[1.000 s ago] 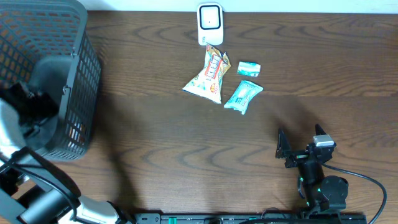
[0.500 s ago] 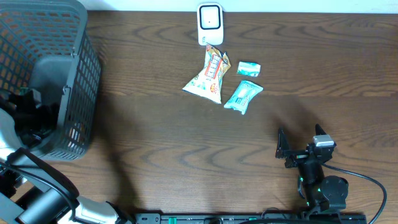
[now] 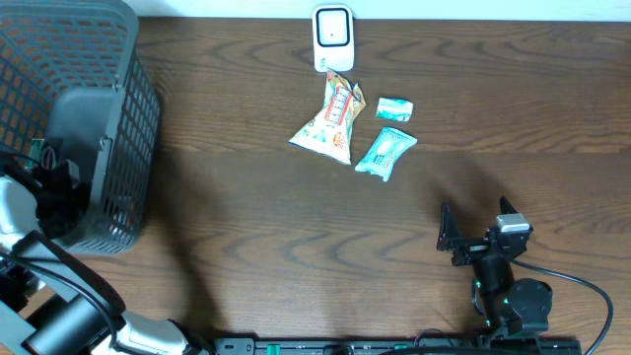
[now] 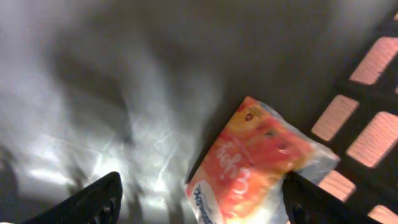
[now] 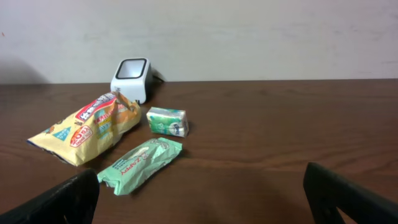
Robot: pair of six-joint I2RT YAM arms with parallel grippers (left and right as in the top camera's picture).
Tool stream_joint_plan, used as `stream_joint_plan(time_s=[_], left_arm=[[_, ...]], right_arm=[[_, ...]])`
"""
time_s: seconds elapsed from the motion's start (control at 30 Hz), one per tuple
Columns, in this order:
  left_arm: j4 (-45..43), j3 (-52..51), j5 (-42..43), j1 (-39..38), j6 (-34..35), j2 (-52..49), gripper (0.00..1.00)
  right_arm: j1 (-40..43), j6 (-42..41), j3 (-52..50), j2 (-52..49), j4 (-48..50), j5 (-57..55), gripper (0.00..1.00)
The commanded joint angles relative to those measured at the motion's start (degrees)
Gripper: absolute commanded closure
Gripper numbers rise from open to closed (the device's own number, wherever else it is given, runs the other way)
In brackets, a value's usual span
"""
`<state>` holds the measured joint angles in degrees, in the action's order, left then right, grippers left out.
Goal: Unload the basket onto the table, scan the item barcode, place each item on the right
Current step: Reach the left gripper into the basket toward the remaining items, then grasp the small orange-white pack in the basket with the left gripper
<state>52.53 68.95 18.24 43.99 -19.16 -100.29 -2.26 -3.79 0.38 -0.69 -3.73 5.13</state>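
Crowding the basket wall — orange packet, left hand astride

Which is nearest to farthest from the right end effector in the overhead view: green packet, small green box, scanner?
From the right end effector, near the table's front right:
1. Green packet, mid-table, up and to its left.
2. Small green box, just beyond the packet.
3. Scanner, at the far edge.
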Motion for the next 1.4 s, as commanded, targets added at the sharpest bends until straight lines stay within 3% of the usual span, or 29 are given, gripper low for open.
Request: stream_joint_plan(time_s=[0.0,0.07,0.17,0.37,0.8,1.13,1.33,1.37], left_arm=[[-1.6,-2.8,-0.7,0.1,2.0,0.3,0.27],[-2.6,-3.8,-0.7,0.1,2.3,0.3,0.30],[-4.0,-5.0,-0.8,0.1,3.1,0.3,0.42],[-5.4,-5.1,-1.0,0.1,4.1,0.3,0.92],[-9.8,0.9,-0.9,0.1,11.2,1.0,0.92],[-14.3,12.2,9.7,0.1,18.5,12.0,0.93],[-17.3,12.2,8.7,0.0,20.5,19.9,0.92],[-16.6,12.2,7.2,0.0,20.2,20.0,0.86]], right_arm=[[0.1,0.7,-0.1,0.3,-0.3,-0.3,0.01],[0.1,0.7,-0.1,0.3,-0.3,-0.3,0.01],[0.1,0.7,-0.1,0.3,-0.3,-0.3,0.01],[0.1,0.7,-0.1,0.3,-0.3,-0.3,0.01],[0.1,0.7,-0.1,0.3,-0.3,-0.3,0.01],[0.1,0.7,-0.1,0.3,-0.3,-0.3,0.01],[0.1,0.7,-0.1,0.3,-0.3,-0.3,0.01],[0.1,0.7,-0.1,0.3,-0.3,-0.3,0.01]])
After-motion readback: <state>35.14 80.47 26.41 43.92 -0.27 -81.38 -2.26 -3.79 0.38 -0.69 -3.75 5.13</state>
